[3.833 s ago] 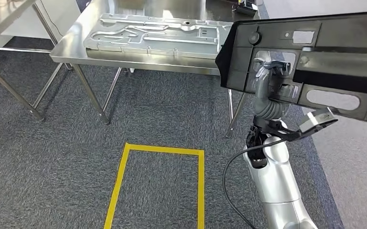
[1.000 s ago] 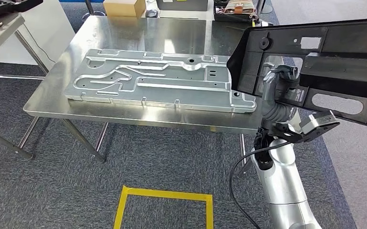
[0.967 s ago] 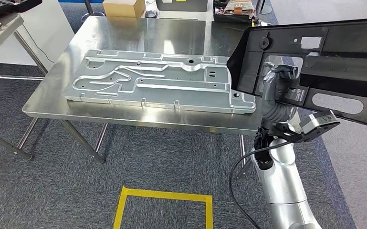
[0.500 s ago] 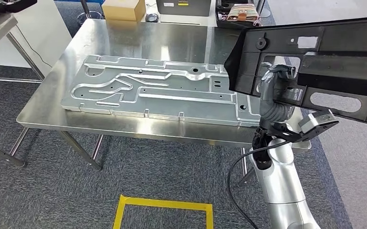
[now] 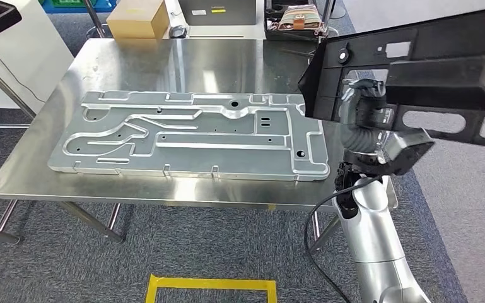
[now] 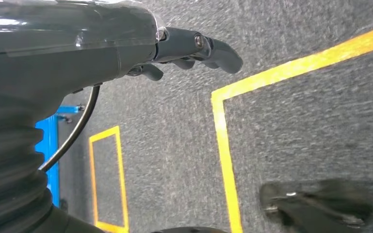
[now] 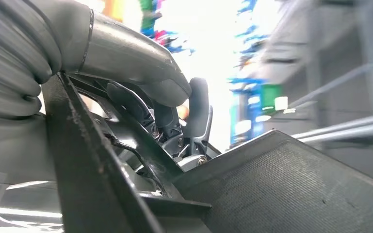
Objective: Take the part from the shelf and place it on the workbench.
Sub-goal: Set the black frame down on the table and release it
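One black part (image 5: 416, 76) is gripped in my right robot hand (image 5: 362, 104) above the right edge of the table (image 5: 164, 63); next I should lower it flat.

Metal plate (image 5: 189, 136): lies flat on the table.
Cardboard box (image 5: 137, 19): at the far edge.
Yellow floor tape (image 5: 211, 285): on grey carpet.

The camera has moved nearer the workbench (image 5: 132, 60), which now looms larger.
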